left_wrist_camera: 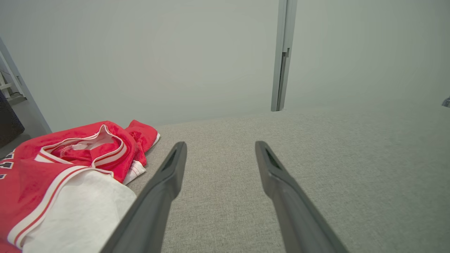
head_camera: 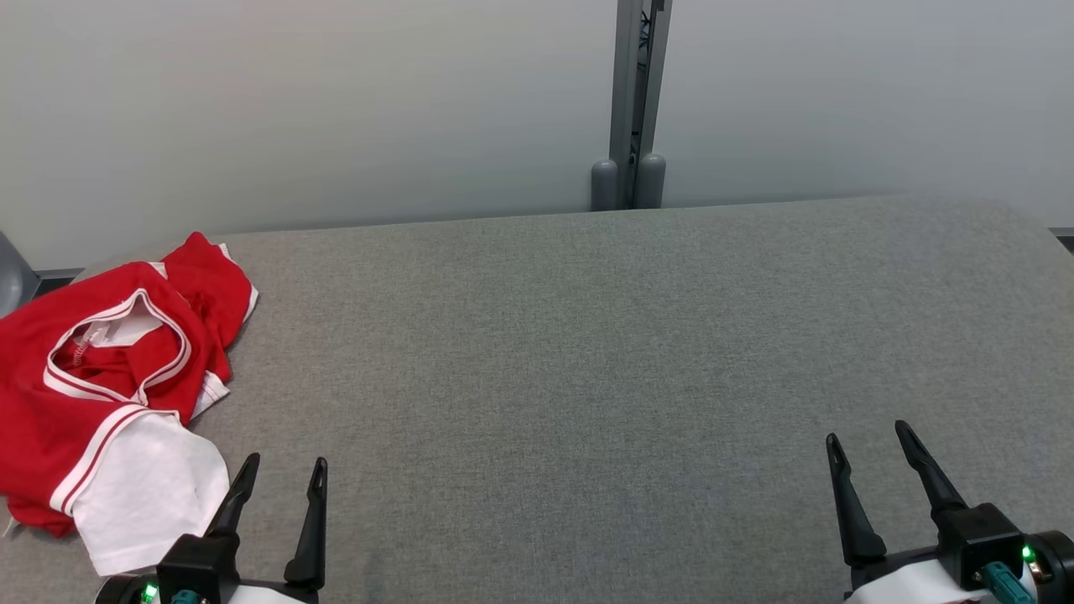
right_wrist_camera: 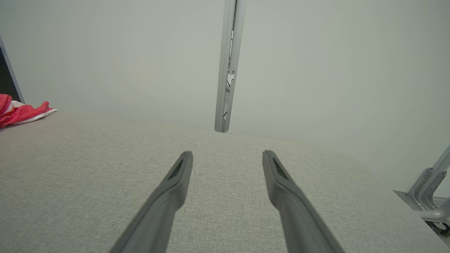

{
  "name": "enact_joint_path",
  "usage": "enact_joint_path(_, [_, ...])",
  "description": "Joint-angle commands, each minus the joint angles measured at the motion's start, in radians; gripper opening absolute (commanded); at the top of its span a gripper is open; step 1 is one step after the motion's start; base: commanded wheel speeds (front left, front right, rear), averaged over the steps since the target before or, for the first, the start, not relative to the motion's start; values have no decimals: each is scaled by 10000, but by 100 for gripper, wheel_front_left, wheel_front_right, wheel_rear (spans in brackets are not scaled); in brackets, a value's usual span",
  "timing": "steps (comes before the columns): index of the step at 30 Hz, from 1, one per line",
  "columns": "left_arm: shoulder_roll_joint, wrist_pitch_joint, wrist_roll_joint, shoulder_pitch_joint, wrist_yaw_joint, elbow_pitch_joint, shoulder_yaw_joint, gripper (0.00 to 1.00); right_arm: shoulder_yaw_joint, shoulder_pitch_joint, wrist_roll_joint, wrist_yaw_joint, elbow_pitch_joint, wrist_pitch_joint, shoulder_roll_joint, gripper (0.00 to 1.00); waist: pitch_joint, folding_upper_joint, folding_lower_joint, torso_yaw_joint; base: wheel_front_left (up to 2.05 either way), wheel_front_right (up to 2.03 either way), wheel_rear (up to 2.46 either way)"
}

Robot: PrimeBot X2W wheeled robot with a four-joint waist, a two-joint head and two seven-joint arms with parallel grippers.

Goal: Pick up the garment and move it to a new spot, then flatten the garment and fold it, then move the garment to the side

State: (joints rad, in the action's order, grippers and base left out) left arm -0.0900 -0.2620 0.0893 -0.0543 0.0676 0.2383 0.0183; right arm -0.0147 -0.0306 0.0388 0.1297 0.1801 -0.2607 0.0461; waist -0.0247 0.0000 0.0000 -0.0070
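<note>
A crumpled red and white garment (head_camera: 101, 386) lies bunched at the left end of the grey fabric table (head_camera: 587, 377), its white-trimmed neck opening facing up. The left wrist view has the garment (left_wrist_camera: 66, 172) at lower left, and a red corner of the garment (right_wrist_camera: 17, 112) shows at the far left of the right wrist view. My left gripper (head_camera: 284, 463) stands open at the front edge, just right of the garment's white sleeve, nothing between its fingers. My right gripper (head_camera: 868, 432) is open and empty near the front right, far from the cloth.
A pale wall runs behind the table with a grey vertical post (head_camera: 633, 101) at its middle. The table's far corners are rounded. A metal frame (right_wrist_camera: 427, 189) stands off the right end. Broad bare table surface lies between the two grippers.
</note>
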Motion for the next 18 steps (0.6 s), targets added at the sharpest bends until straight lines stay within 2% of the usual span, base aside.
enact_joint_path(1, [-33,-44,40,-18,13,20,-59,100,7,-71,28,19,-25,-69,82,100,-1,0,0,9,0,0,0])
enact_joint_path(8, [118,-33,628,58,184,233,-344,100,15,-68,-205,19,9,-63,81,100,-15,0,0,33,0,0,0])
enact_joint_path(18, [140,-33,496,113,282,291,-445,100,29,-75,-214,19,59,-62,79,100,-20,0,0,0,0,0,0])
